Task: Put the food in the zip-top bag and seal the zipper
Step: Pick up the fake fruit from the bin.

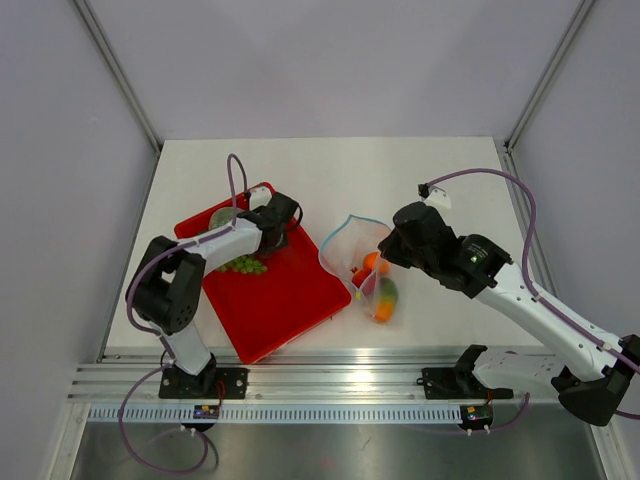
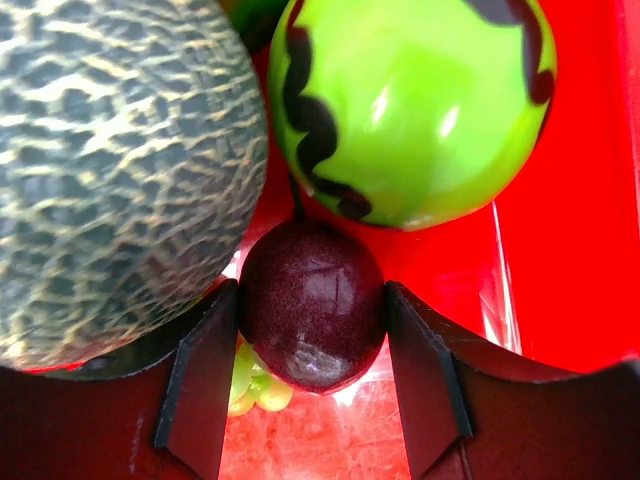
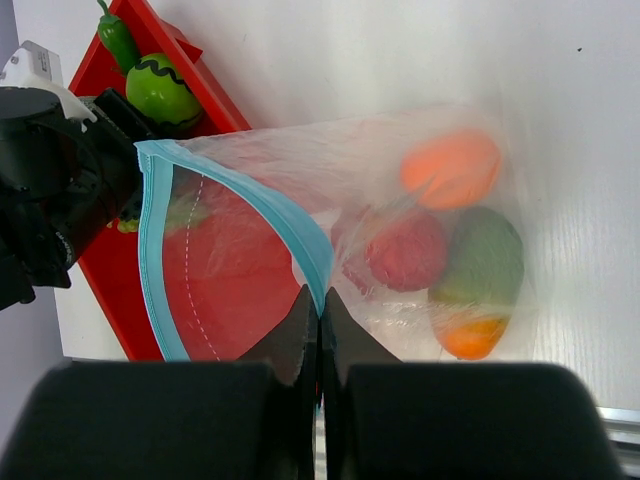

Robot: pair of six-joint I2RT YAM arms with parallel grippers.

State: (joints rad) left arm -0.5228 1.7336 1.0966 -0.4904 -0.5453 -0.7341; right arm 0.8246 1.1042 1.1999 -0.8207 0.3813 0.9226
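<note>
Beside the tray [image 1: 285,305], at the top view's centre, the bag [image 1: 345,245] gapes, its zipper [image 3: 158,250] pinched in the right gripper [image 3: 320,308]; a slip could collapse the mouth. On the tray, the left gripper [image 2: 312,295] clamps a purple fruit [image 2: 312,325] crowded by the melon [image 2: 110,170], and the slick ball may squirt free.

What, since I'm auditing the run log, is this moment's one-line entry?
left gripper: gripping dark purple round fruit on red tray | right gripper: pinching clear zip-top bag at light blue zipper | mouth open, fruits inside
</note>
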